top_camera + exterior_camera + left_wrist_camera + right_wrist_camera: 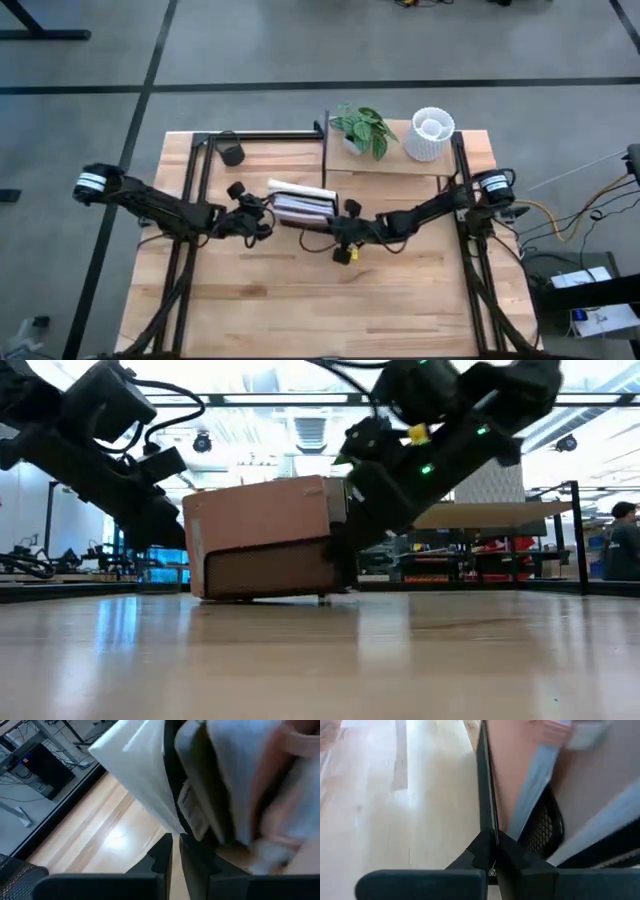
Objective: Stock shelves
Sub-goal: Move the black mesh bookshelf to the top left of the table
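The shelves, at the table's far edge, already carry a plant and a white pot. Mid-table, left gripper and right gripper, jaws nearly closed, flank the book rack, not yet shelved; whether either grips it is unclear.

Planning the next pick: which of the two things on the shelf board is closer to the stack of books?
The green plant, at the left of the shelf board; the white ribbed pot stands farther right, away from the books.

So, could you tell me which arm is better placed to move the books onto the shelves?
Right, probably: the right arm meets the books' end nearest the shelves; the left arm is at the far end.
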You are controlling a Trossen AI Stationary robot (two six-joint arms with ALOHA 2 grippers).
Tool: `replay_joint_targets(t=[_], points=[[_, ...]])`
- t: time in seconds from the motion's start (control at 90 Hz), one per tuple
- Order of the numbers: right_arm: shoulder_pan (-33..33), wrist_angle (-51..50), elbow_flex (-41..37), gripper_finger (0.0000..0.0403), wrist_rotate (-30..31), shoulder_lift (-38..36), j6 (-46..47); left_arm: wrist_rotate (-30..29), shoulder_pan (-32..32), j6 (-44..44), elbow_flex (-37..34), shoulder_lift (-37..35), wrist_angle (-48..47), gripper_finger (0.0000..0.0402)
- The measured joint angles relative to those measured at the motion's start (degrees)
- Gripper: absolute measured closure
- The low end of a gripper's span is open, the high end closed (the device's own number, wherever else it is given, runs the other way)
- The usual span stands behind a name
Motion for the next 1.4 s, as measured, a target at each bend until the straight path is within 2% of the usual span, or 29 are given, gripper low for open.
replay_joint_targets(t=[0.156,0.467,0.7,1.033,1.233,1.4], points=[[-0.87,-0.63,5.22,0.0402,-0.17,4.41,-3.36,4.30,-1.64,-0.91,-0.04,-2.62,-3.86,0.0380],[-1.14,-10.04,20.11,0.0403,-0.76,12.04,-7.57,5.47,-7.22,-11.73,-0.06,-9.33,-20.18,0.0380],[-1.86,-13.25,23.98,0.0403,-1.63,14.36,-9.47,8.31,-9.12,-20.32,0.00,-14.97,-33.86,0.0380],[-6.73,-13.60,26.10,0.0402,-4.47,14.75,-16.09,10.10,-9.19,-20.80,0.00,-18.63,-34.46,0.0380],[-9.70,-13.43,26.10,0.0402,-5.55,14.78,-15.67,19.91,-9.19,-21.71,0.09,-19.06,-35.06,0.0380],[-10.54,-13.16,26.10,0.0402,-5.58,14.78,-15.20,22.17,-9.19,-24.55,0.59,-18.78,-37.12,0.0380]])
